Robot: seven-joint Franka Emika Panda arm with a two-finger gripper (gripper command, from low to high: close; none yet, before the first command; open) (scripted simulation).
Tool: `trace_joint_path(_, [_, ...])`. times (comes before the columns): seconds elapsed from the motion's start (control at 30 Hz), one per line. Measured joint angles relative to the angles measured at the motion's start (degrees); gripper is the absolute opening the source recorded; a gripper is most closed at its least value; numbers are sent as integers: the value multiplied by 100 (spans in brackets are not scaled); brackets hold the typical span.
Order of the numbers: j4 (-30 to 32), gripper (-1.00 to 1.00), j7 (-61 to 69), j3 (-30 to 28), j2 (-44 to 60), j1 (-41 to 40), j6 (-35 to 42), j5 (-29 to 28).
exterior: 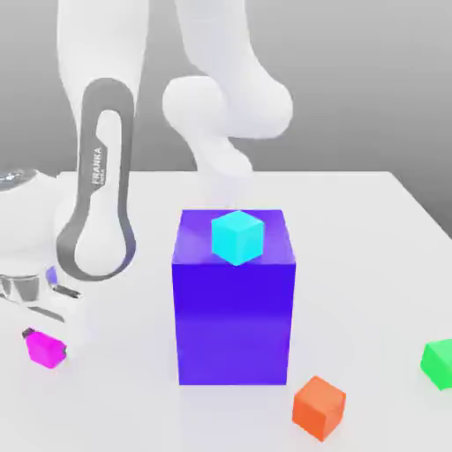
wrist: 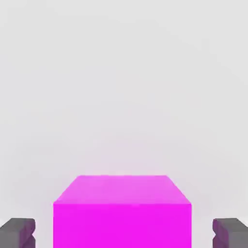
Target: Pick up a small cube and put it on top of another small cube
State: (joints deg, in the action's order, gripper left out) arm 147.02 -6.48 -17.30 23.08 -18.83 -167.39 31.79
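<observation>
Orange cube (exterior: pixel 319 407) sits nearest in the exterior view, with a green cube (exterior: pixel 439 362) toward that view's right edge. Over at its left, the pink cube (exterior: pixel 46 347) rests on the white table (exterior: pixel 380 265) between the fingers (wrist: pixel 19 232) of the gripper (wrist: pixel 123 233). They stand open with a gap on each side and hold nothing. The pink cube looks light, rigid and glossy, so probably slippery; squeeze two flat opposite faces at mid-height. Farther back, a cyan cube (exterior: pixel 237 237) tops the big blue block (exterior: pixel 234 318).
</observation>
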Motion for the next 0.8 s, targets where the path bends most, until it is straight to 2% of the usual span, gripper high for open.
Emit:
trace_joint_path(0.1, [-11, -100, 26, 56, 35, -48, -20, 35])
trace_joint_path(0.17, [28, -100, -95, -121, -89, 95, 61, -125])
trace_joint_path(0.47, [307, -100, -1173, -1204, -1137, 890, 779, -1545])
trace_joint_path(0.57, [1, -100, -1058, -942, -1141, 1206, 1103, -1809])
trace_joint_path(0.8, [-766, -100, -343, 180, -996, 2208, 1768, -2345])
